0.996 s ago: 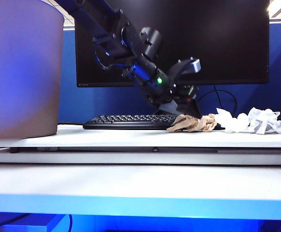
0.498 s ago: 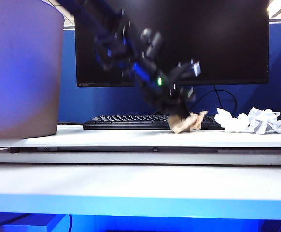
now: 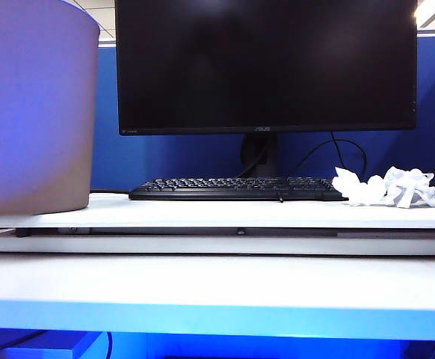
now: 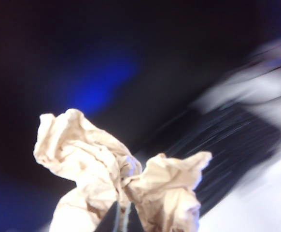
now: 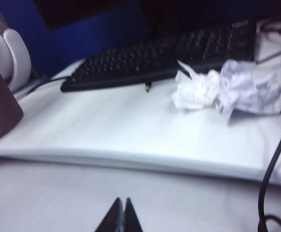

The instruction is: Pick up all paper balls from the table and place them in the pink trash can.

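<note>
In the left wrist view my left gripper is shut on the tan paper ball, which hangs in the air in front of a blurred background; that arm is out of the exterior view. White paper balls lie together on the raised white platform of the table at the right, beside the keyboard, and appear as white paper balls in the right wrist view. The pink trash can stands at the far left. My right gripper is shut and empty, low over the table's front.
A black keyboard lies at the back of the platform under a dark monitor. A black cable runs across the table near the white balls. White headphones sit by the trash can.
The left gripper closed on the tan ball, lifted it off the platform and left the exterior view upward. The white balls and the right arm stayed put.
</note>
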Robot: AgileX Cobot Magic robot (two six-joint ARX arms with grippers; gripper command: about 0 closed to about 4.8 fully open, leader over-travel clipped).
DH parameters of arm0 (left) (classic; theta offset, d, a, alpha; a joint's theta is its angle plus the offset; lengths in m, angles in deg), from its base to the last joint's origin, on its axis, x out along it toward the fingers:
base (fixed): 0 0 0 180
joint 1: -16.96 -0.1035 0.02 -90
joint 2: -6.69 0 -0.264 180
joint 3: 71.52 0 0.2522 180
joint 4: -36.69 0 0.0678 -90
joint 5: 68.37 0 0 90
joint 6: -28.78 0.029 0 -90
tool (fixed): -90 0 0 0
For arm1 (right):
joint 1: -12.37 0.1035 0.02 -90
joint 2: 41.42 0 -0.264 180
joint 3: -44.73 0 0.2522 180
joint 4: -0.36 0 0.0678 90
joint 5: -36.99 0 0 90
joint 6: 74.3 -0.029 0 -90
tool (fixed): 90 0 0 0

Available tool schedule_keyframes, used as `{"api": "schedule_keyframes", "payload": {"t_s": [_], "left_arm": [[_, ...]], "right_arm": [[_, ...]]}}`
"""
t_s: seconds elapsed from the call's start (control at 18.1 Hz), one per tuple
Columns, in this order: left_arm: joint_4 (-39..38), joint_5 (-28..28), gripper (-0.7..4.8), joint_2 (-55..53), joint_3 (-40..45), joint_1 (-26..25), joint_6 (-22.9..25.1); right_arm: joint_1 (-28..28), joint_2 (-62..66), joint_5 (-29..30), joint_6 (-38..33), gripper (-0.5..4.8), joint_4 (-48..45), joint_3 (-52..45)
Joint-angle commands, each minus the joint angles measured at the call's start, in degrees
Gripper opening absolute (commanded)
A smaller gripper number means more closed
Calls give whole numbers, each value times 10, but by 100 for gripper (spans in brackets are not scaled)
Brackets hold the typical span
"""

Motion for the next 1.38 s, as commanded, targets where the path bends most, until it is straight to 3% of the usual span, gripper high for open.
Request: {"api": "schedule_keyframes", "payload": {"t_s": [0.06, 0.28, 0.33, 0.39, 0.44, 0.66, 0.72, 0.77, 0.83, 0.89, 0.94, 1.11, 1.16, 1.38], "left_arm": [[-175, 170, -6, 52, -14, -35, -67], [-260, 198, 10, 70, -14, -120, -157], [-260, 188, 139, 70, -14, -131, -178], [-260, 180, 333, 68, -13, -140, -177], [-260, 181, 463, 66, -11, -148, -177], [-236, 159, 479, 58, -6, -151, -180], [-215, 97, 479, 56, -6, -150, -202], [-179, -16, 479, 49, -6, -143, -222], [-127, -173, 479, 32, -6, -121, -229], [-80, -268, 479, 9, -6, -100, -225], [-36, -312, 479, -18, -6, -69, -198], [48, -327, 479, -116, -6, 8, -82], [78, -318, 479, -155, -6, 23, -67], [125, -340, 479, -288, -6, 37, -110]], "right_arm": [[1, -1, 5, -2, -1, -28, -2], [1, -1, 23, -20, -1, -38, -2], [1, -1, 23, -20, -1, -38, -2], [1, -1, 31, -20, -1, -40, -2], [1, -1, 39, -20, -1, -42, -2], [1, -1, 46, -20, -1, -42, -2], [1, -1, 45, -19, -1, -42, -2], [1, -1, 45, -19, -1, -42, -2], [1, -1, 45, -19, -1, -42, -2], [0, -1, 45, -19, -1, -42, -2], [1, -1, 45, -20, -1, -42, -2], [1, -1, 46, -20, -1, -44, -2], [1, -1, 46, -19, -1, -43, -2], [0, -1, 41, -19, -1, -44, -2]]}}
